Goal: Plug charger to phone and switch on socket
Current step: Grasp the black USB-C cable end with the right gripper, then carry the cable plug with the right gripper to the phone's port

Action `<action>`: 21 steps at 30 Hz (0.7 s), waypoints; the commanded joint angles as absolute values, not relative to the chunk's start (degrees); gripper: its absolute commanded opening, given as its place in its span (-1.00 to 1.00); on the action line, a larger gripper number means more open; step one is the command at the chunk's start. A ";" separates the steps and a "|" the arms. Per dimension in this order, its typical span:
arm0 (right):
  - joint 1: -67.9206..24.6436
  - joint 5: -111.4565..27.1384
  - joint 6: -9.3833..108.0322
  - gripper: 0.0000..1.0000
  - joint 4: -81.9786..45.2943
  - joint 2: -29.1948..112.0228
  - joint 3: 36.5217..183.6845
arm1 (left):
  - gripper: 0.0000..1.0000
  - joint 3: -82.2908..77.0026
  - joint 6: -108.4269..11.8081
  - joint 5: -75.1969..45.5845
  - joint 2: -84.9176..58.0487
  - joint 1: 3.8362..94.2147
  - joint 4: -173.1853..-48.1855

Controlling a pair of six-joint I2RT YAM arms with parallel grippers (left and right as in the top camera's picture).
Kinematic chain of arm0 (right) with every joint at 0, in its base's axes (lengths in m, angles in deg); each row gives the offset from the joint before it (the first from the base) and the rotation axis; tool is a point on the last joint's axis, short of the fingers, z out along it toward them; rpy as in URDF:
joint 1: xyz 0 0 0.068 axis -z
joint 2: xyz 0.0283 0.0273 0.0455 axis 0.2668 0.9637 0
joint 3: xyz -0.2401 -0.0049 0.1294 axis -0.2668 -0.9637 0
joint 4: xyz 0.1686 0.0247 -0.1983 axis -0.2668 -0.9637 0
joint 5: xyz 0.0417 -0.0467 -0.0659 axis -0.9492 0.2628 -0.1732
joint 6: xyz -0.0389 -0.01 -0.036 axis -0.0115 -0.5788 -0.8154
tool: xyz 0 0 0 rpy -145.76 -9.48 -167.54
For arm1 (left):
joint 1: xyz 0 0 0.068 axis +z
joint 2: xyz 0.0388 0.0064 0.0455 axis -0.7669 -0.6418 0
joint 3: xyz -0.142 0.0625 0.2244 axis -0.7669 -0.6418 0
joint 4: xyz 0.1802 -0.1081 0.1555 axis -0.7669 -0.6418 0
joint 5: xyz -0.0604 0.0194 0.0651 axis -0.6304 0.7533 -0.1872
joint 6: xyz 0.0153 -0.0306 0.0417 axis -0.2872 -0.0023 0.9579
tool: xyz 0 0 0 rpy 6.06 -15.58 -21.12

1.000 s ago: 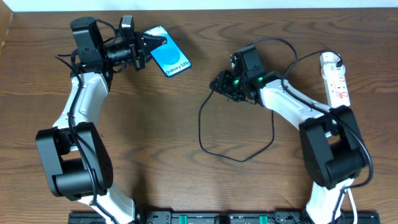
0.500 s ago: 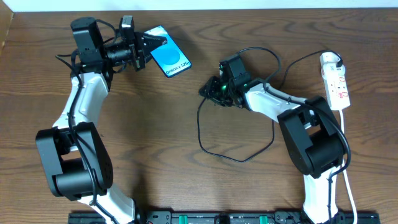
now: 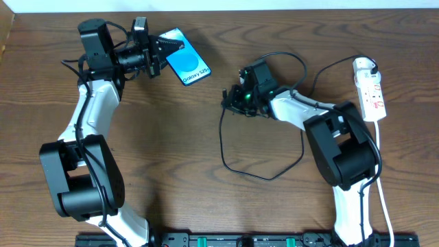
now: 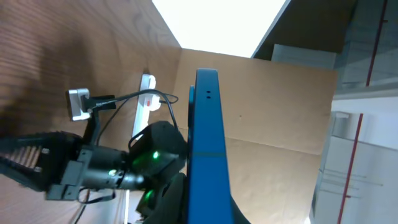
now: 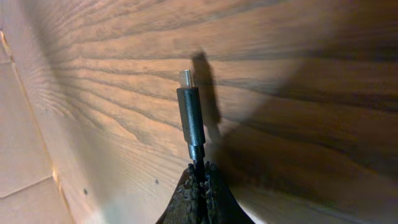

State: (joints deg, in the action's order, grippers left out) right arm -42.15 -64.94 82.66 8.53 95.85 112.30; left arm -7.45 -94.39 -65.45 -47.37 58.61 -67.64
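Note:
My left gripper (image 3: 167,49) is shut on the phone (image 3: 186,64) and holds it at the far left with its blue screen up. In the left wrist view the phone (image 4: 207,149) shows edge-on between the jaws. My right gripper (image 3: 228,101) is shut on the charger cable just behind its connector tip (image 5: 189,112), which points out from the jaws above the wood. The black cable (image 3: 264,175) loops over the table's middle. The white socket strip (image 3: 369,89) lies at the far right; the charger's plug is at its far end (image 3: 363,65).
The strip's white cord (image 3: 384,206) runs down the right side toward the front edge. A cardboard wall (image 4: 273,106) stands beyond the table. A black rail (image 3: 240,240) lies along the front edge.
My right gripper has moved left toward the phone, carrying the cable tip; the cable loop shifted with it. The left arm and phone have not moved.

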 commanded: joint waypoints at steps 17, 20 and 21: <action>-31.97 -99.46 50.88 -0.98 -1.70 79.76 111.23 | -0.86 -6.34 -87.68 -76.18 -46.27 58.33 -67.09; -31.88 -99.33 47.14 -0.98 -8.01 74.06 111.23 | -0.85 -6.34 -87.49 -77.03 -46.25 57.69 -66.98; -31.83 -99.00 46.22 -0.98 -9.98 72.77 111.23 | -0.86 -6.34 -87.49 -77.21 -46.25 57.39 -66.90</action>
State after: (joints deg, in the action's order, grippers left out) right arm -31.83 -97.05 52.28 -6.11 77.75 111.29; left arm -7.45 -88.52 -73.27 -47.37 58.26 -67.40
